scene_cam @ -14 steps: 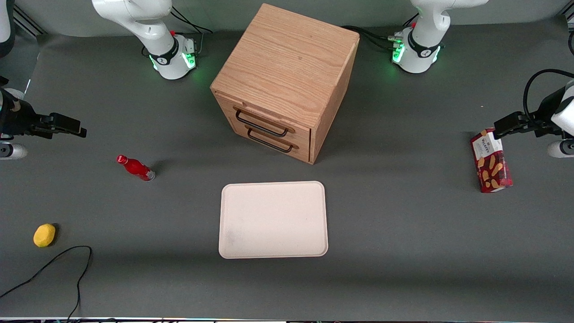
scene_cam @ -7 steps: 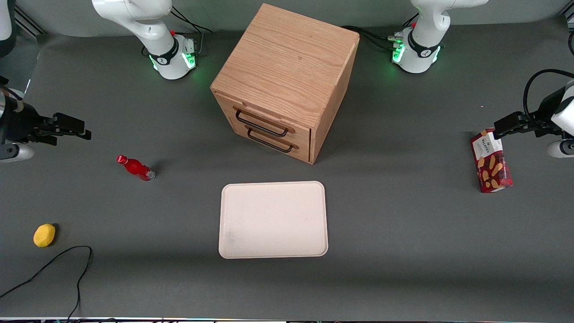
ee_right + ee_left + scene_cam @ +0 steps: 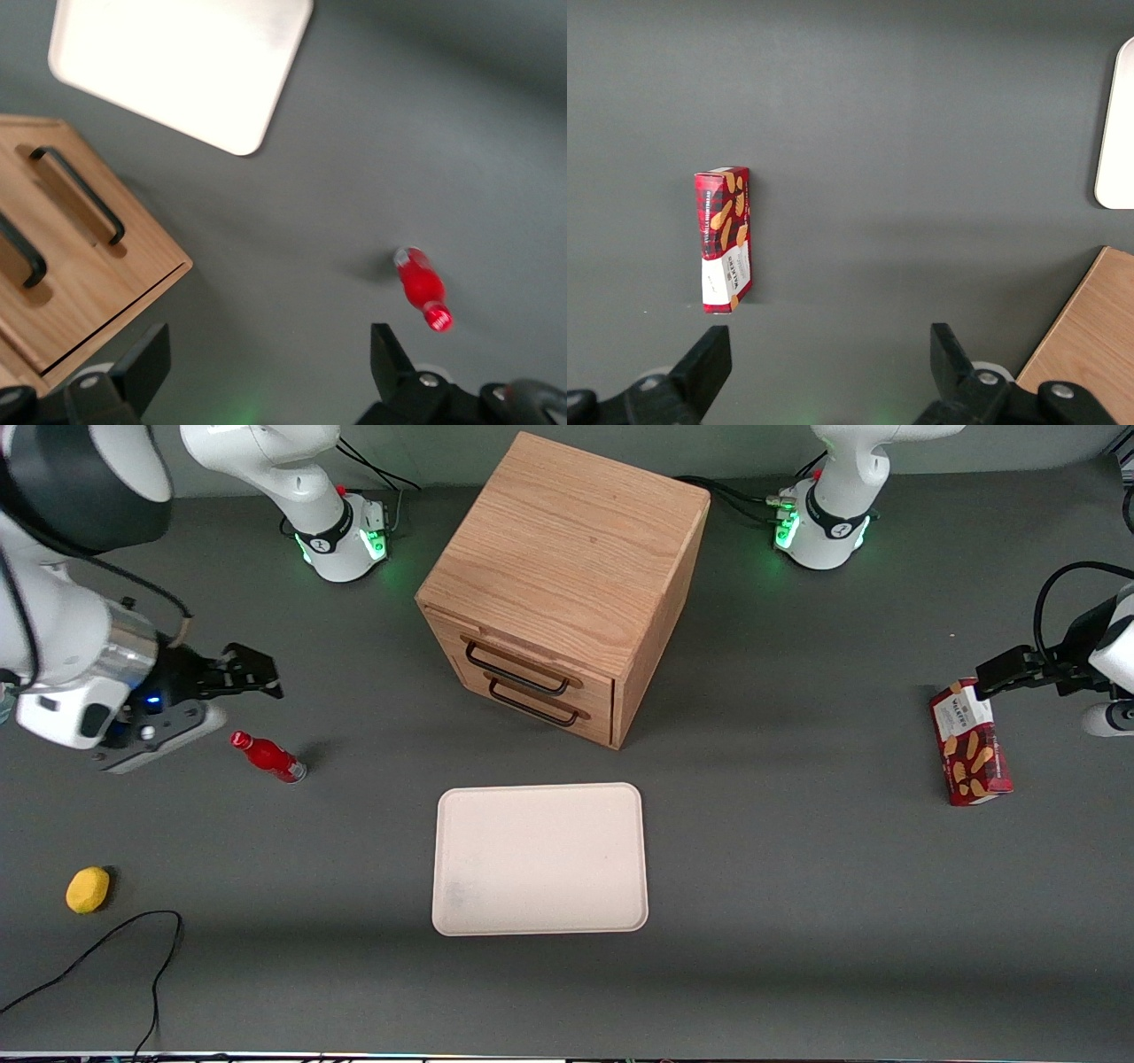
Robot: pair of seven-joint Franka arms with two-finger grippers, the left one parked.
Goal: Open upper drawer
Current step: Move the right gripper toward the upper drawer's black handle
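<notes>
upper drawer [image 3: 523,662] shut, gripper [image 3: 252,673] parted and well apart from it

the upper drawer is seated flush in the oak cabinet [image 3: 567,549], just above the bottom drawer [image 3: 540,707], its front angled toward the working arm's end of the table and the front camera. it is judged rigid and light, likely sliding stiffly; hold is best taken at the middle of the thin black wire handle [image 3: 516,670], whose long axis runs level across the front. the gripper hangs empty near the red bottle [image 3: 267,756].
</notes>
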